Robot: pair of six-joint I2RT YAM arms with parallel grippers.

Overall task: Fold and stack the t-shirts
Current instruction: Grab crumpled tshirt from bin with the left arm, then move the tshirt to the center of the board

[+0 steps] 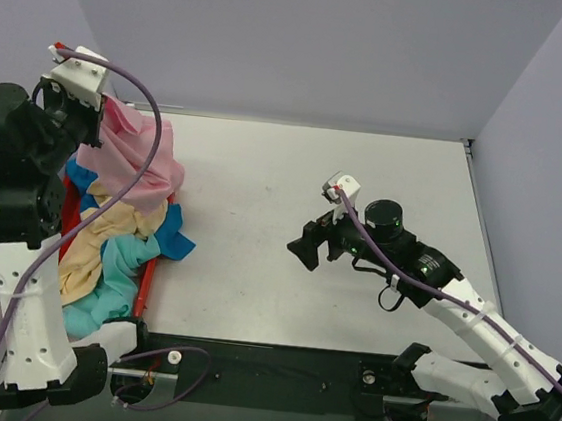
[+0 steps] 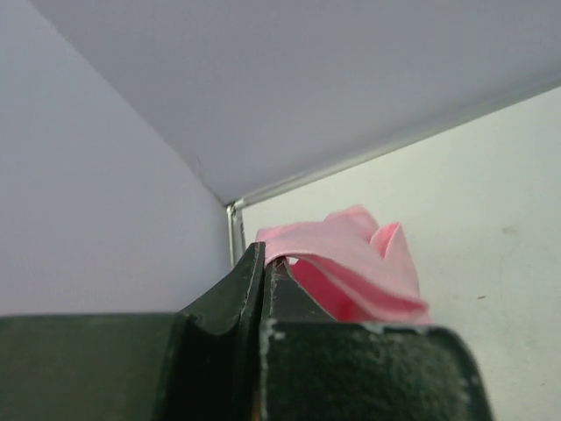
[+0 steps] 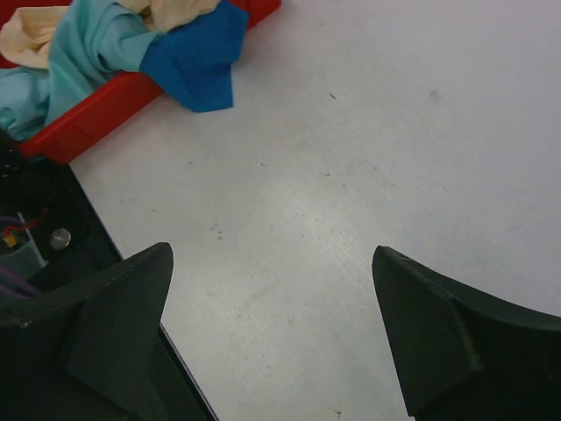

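Observation:
My left gripper is raised high at the far left, shut on the light pink t-shirt, which hangs from it down onto the pile. In the left wrist view the jaws are closed on pink cloth. Cream-yellow, teal and blue t-shirts lie heaped in the red tray. My right gripper is open and empty, well above bare table near the middle. The right wrist view shows the blue t-shirt, the teal t-shirt and the red tray.
The white table is walled at the back and both sides by grey panels. A black base strip runs along the near edge. A purple cable loops across the pink shirt.

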